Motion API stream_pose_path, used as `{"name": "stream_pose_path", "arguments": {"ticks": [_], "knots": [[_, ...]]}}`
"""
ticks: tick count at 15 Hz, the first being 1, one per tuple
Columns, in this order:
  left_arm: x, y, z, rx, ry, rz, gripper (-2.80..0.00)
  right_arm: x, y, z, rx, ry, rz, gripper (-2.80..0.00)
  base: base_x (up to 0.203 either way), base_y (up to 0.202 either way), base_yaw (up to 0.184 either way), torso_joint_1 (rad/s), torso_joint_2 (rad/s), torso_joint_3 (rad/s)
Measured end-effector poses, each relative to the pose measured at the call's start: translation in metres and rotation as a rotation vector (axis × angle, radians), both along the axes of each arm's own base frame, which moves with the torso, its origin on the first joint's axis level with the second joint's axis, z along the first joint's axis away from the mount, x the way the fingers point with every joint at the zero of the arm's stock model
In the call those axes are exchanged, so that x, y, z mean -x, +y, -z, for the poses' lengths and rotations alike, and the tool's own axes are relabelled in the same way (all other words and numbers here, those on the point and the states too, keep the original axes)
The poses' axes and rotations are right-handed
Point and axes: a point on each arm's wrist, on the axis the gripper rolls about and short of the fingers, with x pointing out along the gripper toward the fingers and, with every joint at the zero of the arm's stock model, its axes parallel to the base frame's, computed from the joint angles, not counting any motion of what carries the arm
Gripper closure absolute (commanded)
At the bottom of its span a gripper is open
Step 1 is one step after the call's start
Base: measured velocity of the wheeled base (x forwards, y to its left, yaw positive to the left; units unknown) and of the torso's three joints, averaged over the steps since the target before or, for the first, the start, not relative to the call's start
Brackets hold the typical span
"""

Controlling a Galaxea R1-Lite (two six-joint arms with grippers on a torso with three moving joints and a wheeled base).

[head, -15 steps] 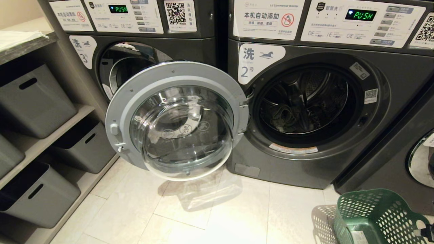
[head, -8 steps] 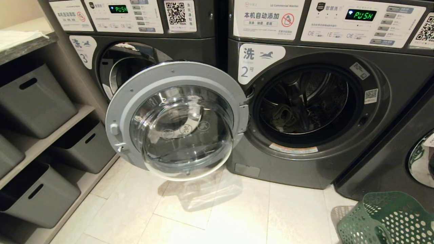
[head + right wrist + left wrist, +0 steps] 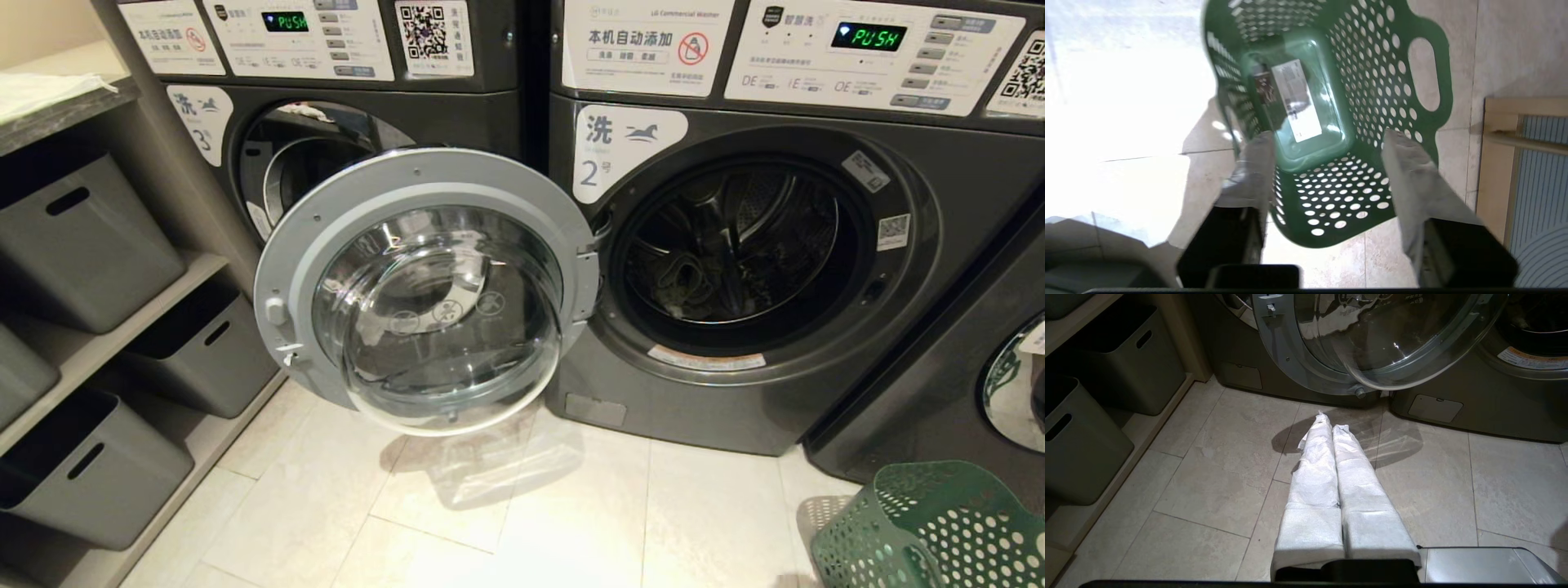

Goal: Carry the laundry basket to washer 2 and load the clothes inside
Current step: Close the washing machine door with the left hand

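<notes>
Washer 2 [image 3: 735, 269] is standing in front of me, door swung wide. The green laundry basket [image 3: 1339, 134] is sitting on the floor to its right. My right gripper [image 3: 1327, 163] is hanging above it, fingers apart, gripping nothing. My left gripper [image 3: 1331, 428] is staying pressed together, empty.

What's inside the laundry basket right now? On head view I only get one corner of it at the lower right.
Observer: The right wrist view looks straight into the laundry basket. There are no clothes in it, only a white label on its floor.
Operator: Is the right gripper clamped on it?
Observer: No. The right gripper hangs over the basket's mouth with its jaws open, pinching nothing.
</notes>
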Motion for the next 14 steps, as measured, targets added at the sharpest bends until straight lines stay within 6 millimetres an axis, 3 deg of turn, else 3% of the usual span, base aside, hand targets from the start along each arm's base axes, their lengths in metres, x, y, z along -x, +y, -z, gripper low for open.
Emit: {"name": "stream_pose_path", "arguments": {"ticks": [3, 6, 11, 14], "knots": [[0.0, 0.0, 0.0, 0.0, 0.0, -0.001, 0.0, 0.008, 0.037, -0.03, 0.04, -0.046, -0.067, 0.0, 0.0, 0.0, 0.0, 0.0, 0.0, 0.0], [0.0, 0.0, 0.0, 0.0, 0.0, 0.0, 0.0, 0.03, 0.089, -0.056, 0.091, -0.1, -0.145, 0.0, 0.0, 0.0, 0.0, 0.0, 0.0, 0.0], [0.0, 0.0, 0.0, 0.0, 0.0, 0.0, 0.0, 0.037, 0.195, -0.066, 0.078, -0.259, -0.479, 0.0, 0.0, 0.0, 0.0, 0.0, 0.0, 0.0], [0.0, 0.0, 0.0, 0.0, 0.0, 0.0, 0.0, 0.067, 0.245, -0.062, 0.035, -0.323, -0.642, 0.0, 0.0, 0.0, 0.0, 0.0, 0.0, 0.0]]}}
